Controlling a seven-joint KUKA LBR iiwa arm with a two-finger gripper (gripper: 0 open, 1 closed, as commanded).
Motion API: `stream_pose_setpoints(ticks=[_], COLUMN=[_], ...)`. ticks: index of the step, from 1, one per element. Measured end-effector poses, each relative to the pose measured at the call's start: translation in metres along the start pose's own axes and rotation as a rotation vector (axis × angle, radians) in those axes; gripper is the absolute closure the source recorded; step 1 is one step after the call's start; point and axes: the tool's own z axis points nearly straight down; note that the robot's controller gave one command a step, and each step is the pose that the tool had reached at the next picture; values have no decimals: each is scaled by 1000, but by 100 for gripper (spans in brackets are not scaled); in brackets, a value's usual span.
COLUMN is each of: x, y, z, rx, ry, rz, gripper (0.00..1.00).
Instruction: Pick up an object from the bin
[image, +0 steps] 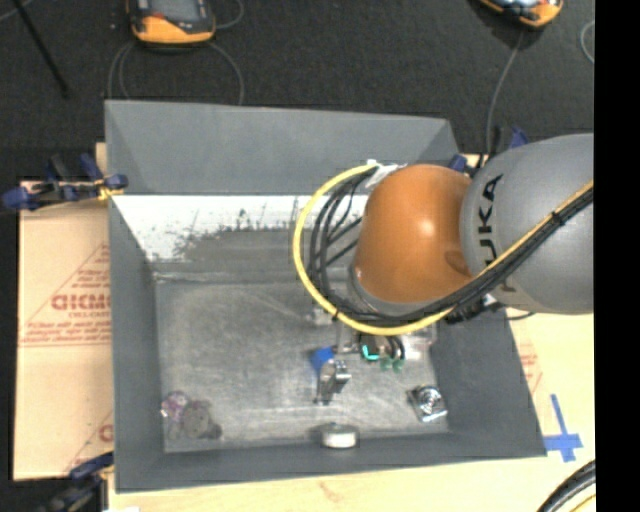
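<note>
We see the gripper (333, 380) low over the floor of the bin (230, 340), near the front middle, with a small blue piece (322, 357) right against its tip. Whether it is open or closed we cannot tell. We judge the piece light, stiff and probably smooth plastic, best pinched across its narrow sides.

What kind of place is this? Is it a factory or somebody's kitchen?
Probably a robot lab or test bench. A KUKA arm with an orange cover and cables reaches into a grey metal bin, where a few small loose things lie, such as a silver metal piece.
</note>
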Motion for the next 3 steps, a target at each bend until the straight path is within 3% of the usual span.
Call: stream_pose_setpoints(ticks=[1,2,3], x=[-44,-45,-57], y=[-54,-51,-66], z=[110,105,-4], rx=[4,1,4], ry=[-3,-9,-17], rz=[-29,-28,-165], gripper=[0,100,100])
